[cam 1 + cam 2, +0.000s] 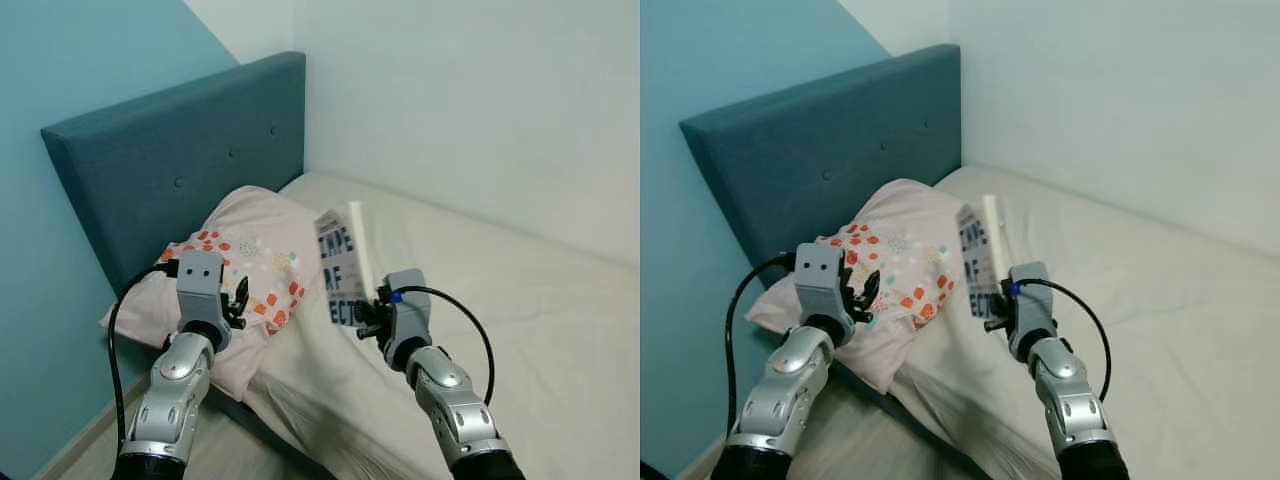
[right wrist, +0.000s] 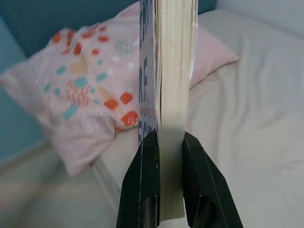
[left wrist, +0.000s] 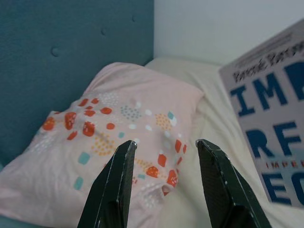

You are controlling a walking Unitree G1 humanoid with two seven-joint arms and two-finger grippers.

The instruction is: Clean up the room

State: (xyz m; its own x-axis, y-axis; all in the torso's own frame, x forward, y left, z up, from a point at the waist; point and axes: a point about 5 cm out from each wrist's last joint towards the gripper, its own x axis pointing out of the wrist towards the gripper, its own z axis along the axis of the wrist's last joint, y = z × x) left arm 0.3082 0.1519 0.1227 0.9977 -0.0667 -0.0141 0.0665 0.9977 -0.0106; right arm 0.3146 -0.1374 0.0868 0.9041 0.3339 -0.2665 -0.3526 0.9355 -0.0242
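A book [image 1: 341, 268] with a grey cover and blue letters stands upright above the bed, clamped at its lower edge by my right gripper [image 2: 167, 142], which is shut on it. Its page edges [image 2: 173, 71] face the right wrist camera. The book's cover [image 3: 273, 114] also appears in the left wrist view. My left gripper [image 3: 166, 145] is open and empty, held over the near corner of a pink pillow [image 1: 250, 250] with red and teal spots. The pillow lies against the headboard.
A teal padded headboard [image 1: 190, 160] stands against a teal wall on the left. The bed's cream sheet [image 1: 500, 290] stretches right, to the white wall behind. A strip of pale floor [image 1: 90, 440] shows at the bed's near left side.
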